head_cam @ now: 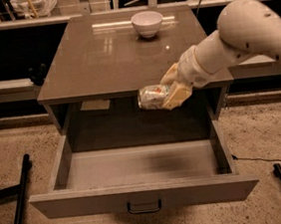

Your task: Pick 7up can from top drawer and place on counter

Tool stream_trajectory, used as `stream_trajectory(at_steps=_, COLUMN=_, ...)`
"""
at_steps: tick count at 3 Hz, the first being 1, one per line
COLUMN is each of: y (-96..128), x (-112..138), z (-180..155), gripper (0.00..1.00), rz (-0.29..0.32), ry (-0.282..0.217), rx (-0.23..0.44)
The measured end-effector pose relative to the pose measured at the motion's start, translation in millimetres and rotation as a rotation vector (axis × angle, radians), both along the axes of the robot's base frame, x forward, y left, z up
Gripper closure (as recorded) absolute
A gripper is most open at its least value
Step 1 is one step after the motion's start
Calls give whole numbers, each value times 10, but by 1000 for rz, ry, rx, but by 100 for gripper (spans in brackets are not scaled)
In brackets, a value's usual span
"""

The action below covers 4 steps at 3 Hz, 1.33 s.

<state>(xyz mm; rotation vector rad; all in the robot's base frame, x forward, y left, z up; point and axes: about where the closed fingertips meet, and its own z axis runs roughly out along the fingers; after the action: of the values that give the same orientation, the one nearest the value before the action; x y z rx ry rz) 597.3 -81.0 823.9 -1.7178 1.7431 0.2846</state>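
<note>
Gripper [171, 93], fingers clamped on the sideways 7up can [150, 97], above the top drawer [144, 197]; best raised clear of the counter [104, 52] edge, then moved toward 12 o'clock.

Bent white arm, hand [169, 92] tight around 7up can [150, 97], above top drawer [90, 202]

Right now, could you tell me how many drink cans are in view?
1. The 7up can lies sideways in the gripper, above the open top drawer, at the counter's front edge. The drawer holds no others.
</note>
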Motion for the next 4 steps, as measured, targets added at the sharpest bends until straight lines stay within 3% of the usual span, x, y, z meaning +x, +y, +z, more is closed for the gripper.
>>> stream_trajectory(at_steps=1, y=-333, x=420, z=595, gripper=100, rz=-71, ry=-114, rx=-43)
stream_trajectory(at_steps=2, y=-472, x=705, z=832, gripper=100, rz=-94, ry=-147, rx=-48)
stream_trajectory(at_steps=4, y=-556, x=1261, z=788, gripper=100, rz=-113, ry=-117, rx=-13)
